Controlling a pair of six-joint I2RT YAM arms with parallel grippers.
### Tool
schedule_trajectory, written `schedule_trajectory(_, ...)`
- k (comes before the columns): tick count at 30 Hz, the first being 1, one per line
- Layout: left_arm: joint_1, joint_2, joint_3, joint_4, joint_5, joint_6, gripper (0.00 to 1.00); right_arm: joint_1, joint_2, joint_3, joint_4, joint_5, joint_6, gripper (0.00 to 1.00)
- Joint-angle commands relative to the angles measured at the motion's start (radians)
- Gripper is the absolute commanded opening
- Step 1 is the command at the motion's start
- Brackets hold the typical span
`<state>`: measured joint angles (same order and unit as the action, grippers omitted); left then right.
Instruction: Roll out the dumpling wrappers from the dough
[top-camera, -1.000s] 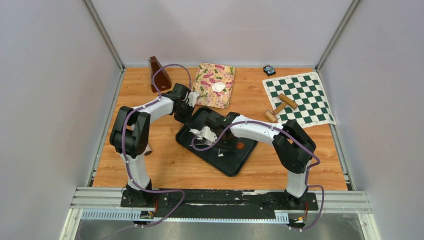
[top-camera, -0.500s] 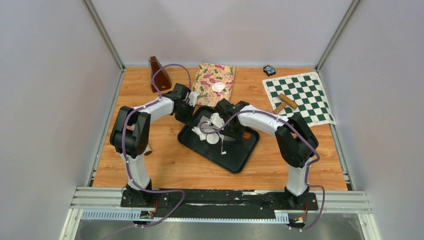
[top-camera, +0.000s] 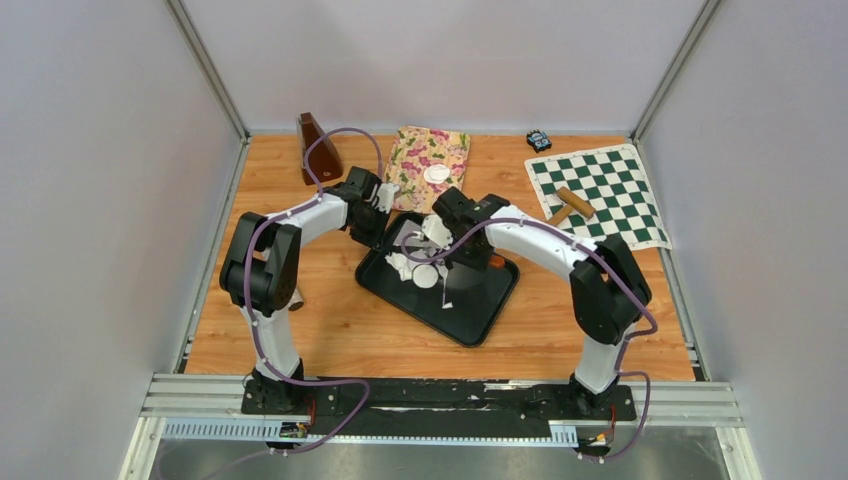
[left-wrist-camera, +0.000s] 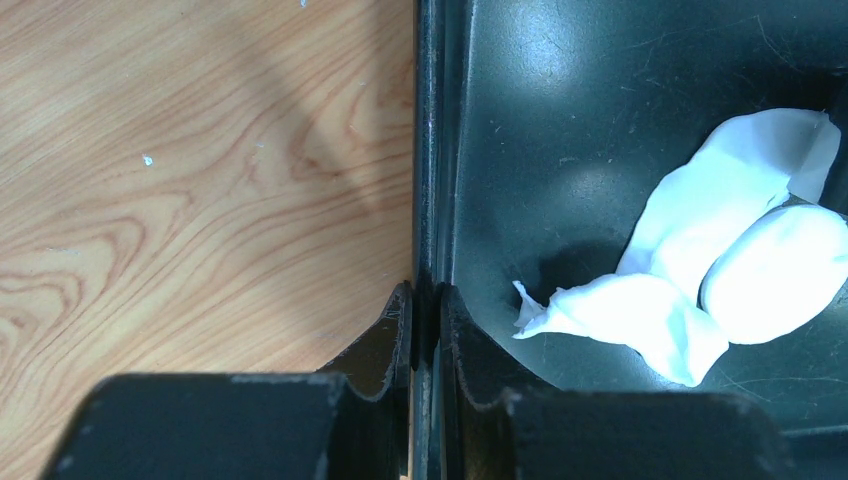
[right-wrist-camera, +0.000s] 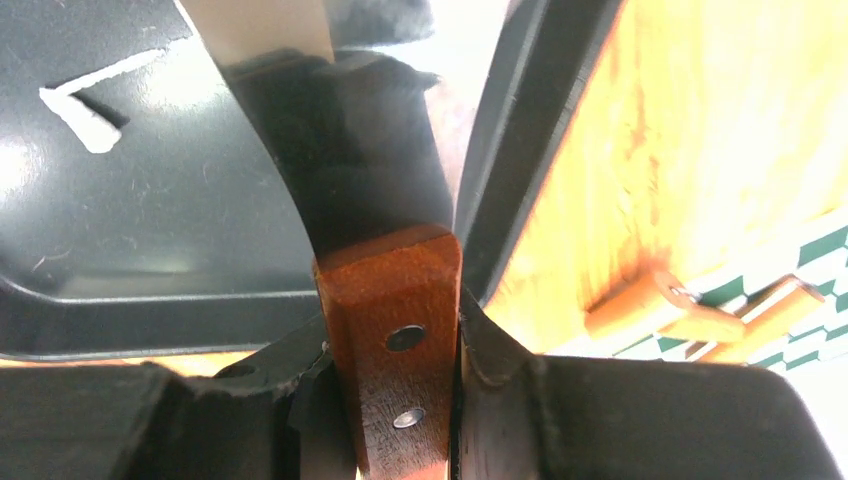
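Note:
A black tray (top-camera: 470, 312) lies at the middle of the table with ragged white dough scraps (top-camera: 403, 264) and one round wrapper (top-camera: 426, 276) on it. My left gripper (top-camera: 390, 210) is shut on the tray's far-left rim (left-wrist-camera: 428, 150), one jaw on each side of it; the dough (left-wrist-camera: 690, 260) lies just right of my left gripper (left-wrist-camera: 425, 295). My right gripper (top-camera: 447, 222) is shut on the wooden handle (right-wrist-camera: 395, 320) of a scraper, whose shiny blade (right-wrist-camera: 340, 150) is held bare over the tray's far part. Another wrapper (top-camera: 436, 174) rests on the floral cloth (top-camera: 415, 150).
A brown wooden pyramid (top-camera: 318, 148) stands at the back left. At the back right, a green chessboard mat (top-camera: 610, 180) holds a wooden rolling pin (top-camera: 571, 205); a small black object (top-camera: 539, 139) sits behind it. The small orange (top-camera: 495, 262) thing over the tray's right side is the end of the scraper's handle.
My right arm has swung from the tray's near-left part toward its far edge, carrying the scraper with nothing on its blade. A round wrapper now shows on the tray. The left arm stays put.

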<state>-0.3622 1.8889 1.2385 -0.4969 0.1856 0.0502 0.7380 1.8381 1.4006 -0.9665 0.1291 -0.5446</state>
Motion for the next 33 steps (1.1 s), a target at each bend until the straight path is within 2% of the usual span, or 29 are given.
schedule_trajectory(1, -0.006, -0.023, -0.020, -0.016, -0.027, 0.018, 0.00, -0.004, -0.137, 0.007, -0.007, 0.081, -0.012, 0.00)
schedule_trajectory(4, -0.006, -0.025, -0.021, -0.016, -0.029, 0.019, 0.00, -0.011, -0.221, -0.058, -0.036, 0.092, -0.045, 0.00)
schedule_trajectory(9, -0.006, -0.024, -0.019, -0.015, -0.026, 0.017, 0.00, -0.006, -0.360, -0.150, -0.229, -0.155, -0.095, 0.00)
schedule_trajectory(11, -0.006, -0.021, -0.018, -0.015, -0.026, 0.017, 0.00, -0.006, -0.379, -0.206, -0.267, -0.182, -0.087, 0.00)
schedule_trajectory(16, -0.006, -0.020, -0.017, -0.015, -0.029, 0.018, 0.00, -0.012, -0.409, -0.379, -0.221, 0.000, -0.057, 0.00)
schedule_trajectory(24, -0.006, -0.021, -0.017, -0.014, -0.036, 0.020, 0.00, 0.006, -0.395, -0.453, -0.167, 0.293, -0.022, 0.00)
schedule_trajectory(33, -0.006, -0.015, -0.016, -0.013, -0.054, 0.025, 0.00, 0.104, -0.300, -0.491, -0.151, 0.362, -0.009, 0.00)
